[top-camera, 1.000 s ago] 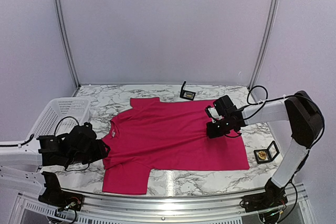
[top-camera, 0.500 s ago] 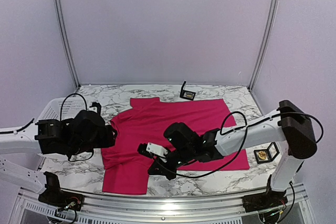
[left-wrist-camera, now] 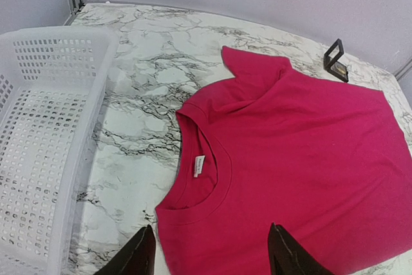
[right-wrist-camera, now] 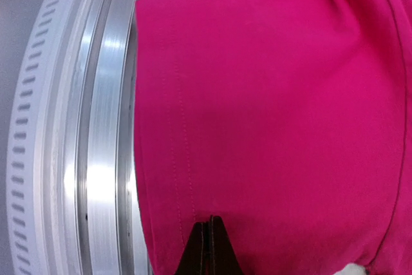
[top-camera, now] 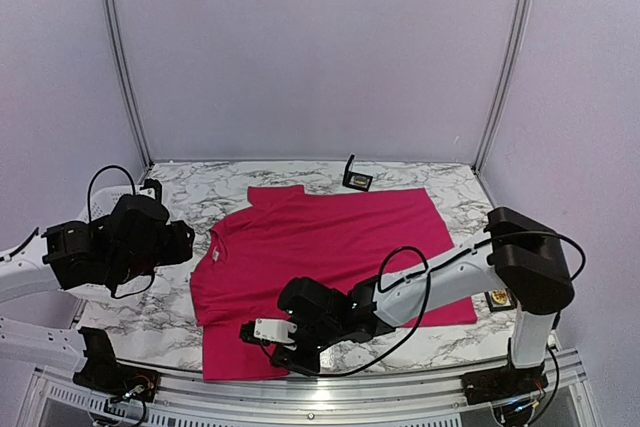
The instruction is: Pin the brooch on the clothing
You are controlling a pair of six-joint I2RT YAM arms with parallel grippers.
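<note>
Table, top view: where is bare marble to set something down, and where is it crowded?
Free: the marble between the basket and the collar of the T-shirt, and the back strip left of the small black case. Crowded: the front edge, where the right gripper and its arm lie over the sleeve and hem.

Bright, even light; soft shadows; glare on metal rail (right-wrist-camera: 96, 178); sharp.

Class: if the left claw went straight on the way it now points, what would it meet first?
The left claw would probably meet the magenta-pink soft-fabric T-shirt, just below its neckline; depth is unclear.
</note>
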